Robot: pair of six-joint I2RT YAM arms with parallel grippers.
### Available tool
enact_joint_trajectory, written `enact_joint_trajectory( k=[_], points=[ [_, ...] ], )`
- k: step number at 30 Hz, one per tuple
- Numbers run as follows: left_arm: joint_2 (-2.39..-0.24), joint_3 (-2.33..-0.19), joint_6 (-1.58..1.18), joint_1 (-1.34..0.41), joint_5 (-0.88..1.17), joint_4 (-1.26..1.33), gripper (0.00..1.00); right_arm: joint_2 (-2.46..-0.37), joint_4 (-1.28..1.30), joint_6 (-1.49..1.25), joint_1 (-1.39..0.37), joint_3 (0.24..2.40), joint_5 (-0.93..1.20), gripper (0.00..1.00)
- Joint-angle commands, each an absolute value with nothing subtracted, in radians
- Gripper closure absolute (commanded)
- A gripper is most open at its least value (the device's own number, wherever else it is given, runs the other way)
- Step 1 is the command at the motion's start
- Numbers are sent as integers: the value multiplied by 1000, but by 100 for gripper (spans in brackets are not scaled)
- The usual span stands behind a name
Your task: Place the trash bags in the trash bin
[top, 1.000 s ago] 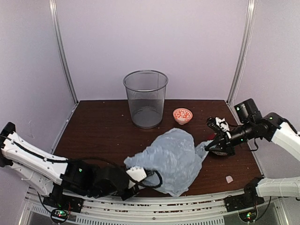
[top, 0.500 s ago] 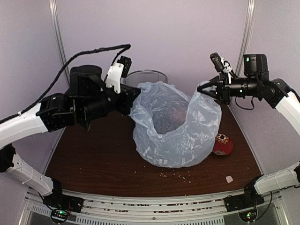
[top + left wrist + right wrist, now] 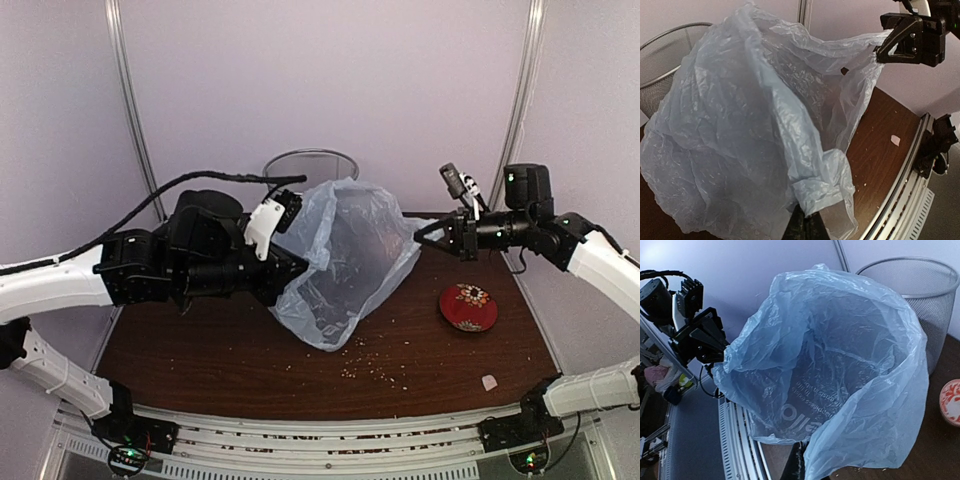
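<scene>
Progress was about midway, by my read: the bag (image 3: 345, 265) was off the table and held mouth-open between both arms, in front of the wire bin (image 3: 310, 155) but not in it. The left gripper (image 3: 300, 268) was pinched onto the bag's left edge, and its wrist view showed film bunched at the closed fingers (image 3: 799, 229). The right gripper (image 3: 422, 236) was clamped on the opposite edge, jaws together on a tuft of plastic. Pickup and spreading looked done. Left to do: carry the bag over the rim, lower or stuff it in, and release. The bag looked bigger than the bin, so it probably needed pushing down.

Bin body was mostly hidden behind the bag in the top view, with only the rear rim clear. Could not tell whether the bag's lowest fold touched the table (image 3: 200, 340). The right wrist's own fingers were buried under film at the frame bottom. Print on the bag was only partly readable. A red dish (image 3: 469, 306) lay to the right, apart from the bag. A red-patterned round thing (image 3: 951, 402) was cut off by the frame edge.
</scene>
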State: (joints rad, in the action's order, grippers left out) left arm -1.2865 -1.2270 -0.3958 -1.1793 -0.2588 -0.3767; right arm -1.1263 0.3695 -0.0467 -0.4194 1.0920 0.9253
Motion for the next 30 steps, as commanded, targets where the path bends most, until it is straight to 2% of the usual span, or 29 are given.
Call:
enact_joint_trajectory(
  k=[1,6,9,11,12,14,17,19,21,25,28,30],
  points=[
    [-1288,-1241,-432,-1180,-145,-344,100,-1098,311,-92,-416,1066,1145,100],
    [-1393,-1466,-311,-1168,-286,-387,100,-1187,375,-69,-402,1320,984,100],
    [-1497,-1645,-206,-1141,-391,-346,100,-1260,346,-40,-402,1467,736,100],
    [-1561,-1724,-103,-1138,-496,-199,100,-1308,219,-69,-400,1485,460,100],
    [-1604,-1766,-44,-1133,-502,-121,100,-1332,156,-80,-392,1504,397,100],
    [-1717,-1975,65,-1129,-507,-70,100,-1397,113,-60,-380,1641,355,100],
    [-1905,-2404,214,-1129,-495,-100,100,-1455,158,-31,-373,1929,369,100],
    [-1945,-2551,304,-1141,-435,-31,100,-1425,145,-10,-373,2018,404,100],
    [-1891,-2461,435,-1187,-390,118,100,-1419,210,7,-373,2151,502,100],
    [-1648,-1946,760,-1358,-250,485,100,-1358,334,90,-387,2169,860,100],
    [-1508,-1554,866,-1419,-281,681,100,-1255,467,207,-424,1922,915,100],
    [-1449,-1312,809,-1410,-422,720,100,-1166,532,310,-429,1653,842,100]
  ],
)
